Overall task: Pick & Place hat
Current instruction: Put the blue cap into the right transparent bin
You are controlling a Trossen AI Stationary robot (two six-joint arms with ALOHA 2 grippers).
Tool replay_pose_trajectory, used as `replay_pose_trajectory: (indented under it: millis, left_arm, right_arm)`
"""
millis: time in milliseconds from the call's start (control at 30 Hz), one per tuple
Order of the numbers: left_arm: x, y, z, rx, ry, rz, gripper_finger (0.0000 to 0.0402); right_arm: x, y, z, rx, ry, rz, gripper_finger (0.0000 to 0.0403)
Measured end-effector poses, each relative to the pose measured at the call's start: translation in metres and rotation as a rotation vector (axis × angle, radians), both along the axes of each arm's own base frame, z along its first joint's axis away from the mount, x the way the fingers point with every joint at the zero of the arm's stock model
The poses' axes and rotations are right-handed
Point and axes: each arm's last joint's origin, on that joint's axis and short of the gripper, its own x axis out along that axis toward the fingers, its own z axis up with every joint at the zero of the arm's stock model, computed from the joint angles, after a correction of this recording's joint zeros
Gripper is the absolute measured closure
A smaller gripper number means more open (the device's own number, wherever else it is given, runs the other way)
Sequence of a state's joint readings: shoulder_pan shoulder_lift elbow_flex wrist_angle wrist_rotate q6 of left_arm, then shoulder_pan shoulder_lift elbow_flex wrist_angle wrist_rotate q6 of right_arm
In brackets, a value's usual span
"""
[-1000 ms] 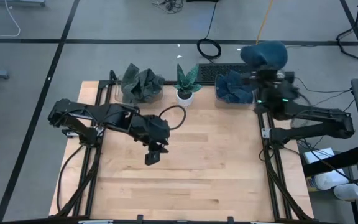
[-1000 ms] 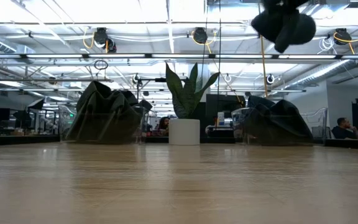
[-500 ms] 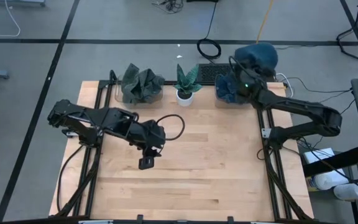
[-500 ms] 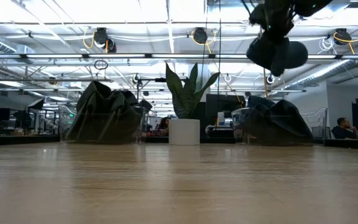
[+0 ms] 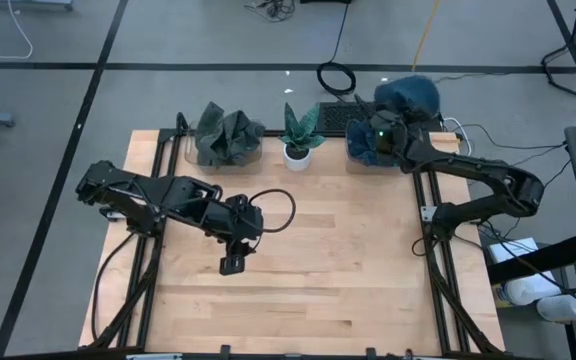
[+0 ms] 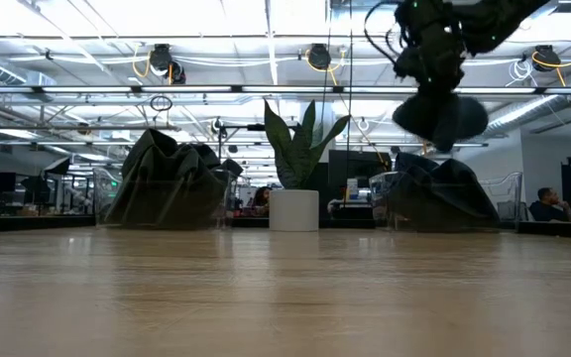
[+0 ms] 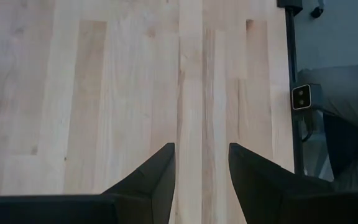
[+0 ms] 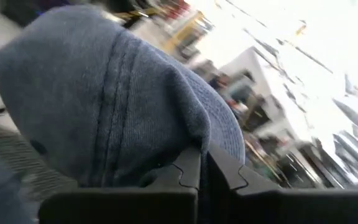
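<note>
The right gripper [image 5: 386,128] is clenched on a blue hat [image 5: 408,95], holding it in the air above the pile of blue hats [image 5: 368,145] at the worktop's [image 5: 348,260] far right corner. The left gripper [image 5: 232,264] hangs over the worktop's middle, fingers [image 7: 157,177] parted, grasping nothing.

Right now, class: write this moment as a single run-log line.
right end effector: shut on blue hat, aloft over blue pile | left end effector: open, empty, above table
</note>
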State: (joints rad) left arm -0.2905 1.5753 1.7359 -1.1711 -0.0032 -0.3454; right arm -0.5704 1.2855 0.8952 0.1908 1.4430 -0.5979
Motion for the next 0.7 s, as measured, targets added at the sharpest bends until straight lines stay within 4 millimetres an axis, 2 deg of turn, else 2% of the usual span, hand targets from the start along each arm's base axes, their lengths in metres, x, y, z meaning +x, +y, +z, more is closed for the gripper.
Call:
replay_pose_trajectory:
  millis: [133, 233, 333, 500, 700]
  left_arm:
    - [-0.001, 0.0, 0.0, 0.002, 0.008, 0.001, 0.0245]
    - [-0.001, 0.0, -0.001, 0.002, 0.015, 0.003, 0.0245]
    - [-0.001, 0.0, -0.001, 0.002, 0.014, 0.003, 0.0245]
    - [-0.001, 0.0, -0.001, 0.004, 0.013, 0.001, 0.0245]
    - [-0.001, 0.001, 0.0, 0.027, 0.003, 0.013, 0.0245]
  right_arm:
    - [-0.001, 0.004, -0.028, 0.054, -0.033, 0.14, 0.0403]
    - [-0.001, 0.009, -0.036, 0.058, -0.166, 0.238, 0.0403]
    - [-0.002, 0.013, -0.037, 0.031, -0.27, 0.202, 0.0403]
    - [-0.012, 0.021, -0.03, 0.023, -0.324, 0.098, 0.0403]
    - [-0.032, 0.023, -0.023, 0.202, -0.606, 0.048, 0.0403]
